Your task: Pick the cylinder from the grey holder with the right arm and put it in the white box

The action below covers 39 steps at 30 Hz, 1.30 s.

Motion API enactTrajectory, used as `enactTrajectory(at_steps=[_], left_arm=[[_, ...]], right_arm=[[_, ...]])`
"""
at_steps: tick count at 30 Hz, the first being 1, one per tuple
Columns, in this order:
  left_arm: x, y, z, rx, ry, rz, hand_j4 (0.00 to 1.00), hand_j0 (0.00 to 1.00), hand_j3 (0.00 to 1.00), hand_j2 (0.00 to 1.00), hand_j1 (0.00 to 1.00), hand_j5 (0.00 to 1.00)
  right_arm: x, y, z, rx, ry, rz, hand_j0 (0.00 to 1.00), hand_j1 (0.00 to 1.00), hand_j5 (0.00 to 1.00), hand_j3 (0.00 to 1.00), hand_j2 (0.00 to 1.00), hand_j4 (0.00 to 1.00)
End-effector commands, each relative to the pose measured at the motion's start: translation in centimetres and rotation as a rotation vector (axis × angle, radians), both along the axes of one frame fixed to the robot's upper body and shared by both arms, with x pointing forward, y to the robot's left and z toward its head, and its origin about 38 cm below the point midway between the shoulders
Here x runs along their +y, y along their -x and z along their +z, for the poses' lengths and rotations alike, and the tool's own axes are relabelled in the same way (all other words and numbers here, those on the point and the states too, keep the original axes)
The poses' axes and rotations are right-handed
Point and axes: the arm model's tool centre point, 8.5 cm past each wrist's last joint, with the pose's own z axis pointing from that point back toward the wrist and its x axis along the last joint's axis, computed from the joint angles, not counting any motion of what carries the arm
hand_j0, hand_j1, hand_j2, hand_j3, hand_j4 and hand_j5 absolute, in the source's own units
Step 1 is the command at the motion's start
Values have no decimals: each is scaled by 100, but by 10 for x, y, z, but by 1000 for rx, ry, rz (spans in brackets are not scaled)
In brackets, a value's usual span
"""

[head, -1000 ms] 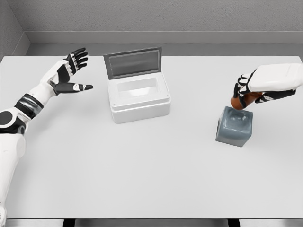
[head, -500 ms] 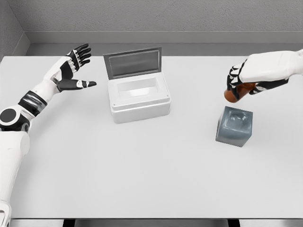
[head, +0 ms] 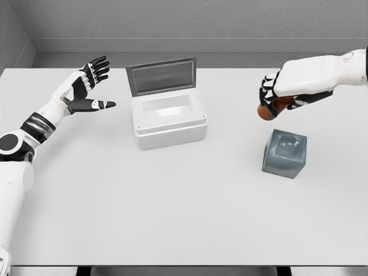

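Cylinder [head: 267, 110], brown, hangs clear above the grey holder [head: 284, 153], clasped in the curled fingers of the right hand [head: 280, 92]. Carrying is the step in hand; next comes travel leftward over the open white box [head: 168, 118], then release.

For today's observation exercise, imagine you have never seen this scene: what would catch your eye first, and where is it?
First, the right hand at the upper right, its fingers wrapped around a brown cylinder held in the air above and left of the grey holder. Next, the white box at the table's centre back, lid raised. At the upper left, the left hand is held up with fingers spread.
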Motion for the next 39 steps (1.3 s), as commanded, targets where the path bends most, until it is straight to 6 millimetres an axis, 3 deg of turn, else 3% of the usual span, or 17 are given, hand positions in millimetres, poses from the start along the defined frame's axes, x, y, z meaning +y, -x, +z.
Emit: enactTrajectory(at_steps=[1,6,13,28,39], left_arm=[[0,0,1,-2,5,0,100,100,100,100,100,100],[0,0,1,-2,5,0,100,100,100,100,100,100],[-1,0,0,-2,-26,-4,100,100,100,100,100,100],[1,1,0,-1,-30,-1,100,100,100,100,100,100],[0,1,1,-5,-30,-4,100,100,100,100,100,100]], right_arm=[[12,-3,-1,-5,4,25,37,37,37,37,37,37],[35,-13,-6,-2,4,61,36,36,36,36,36,36],[44,-19,0,-27,17,73,36,36,36,36,36,36],[86,-40,-11,-41,60,121,35,35,35,35,35,35],[116,-53,-4,-86,113,155,35,35,35,35,35,35]])
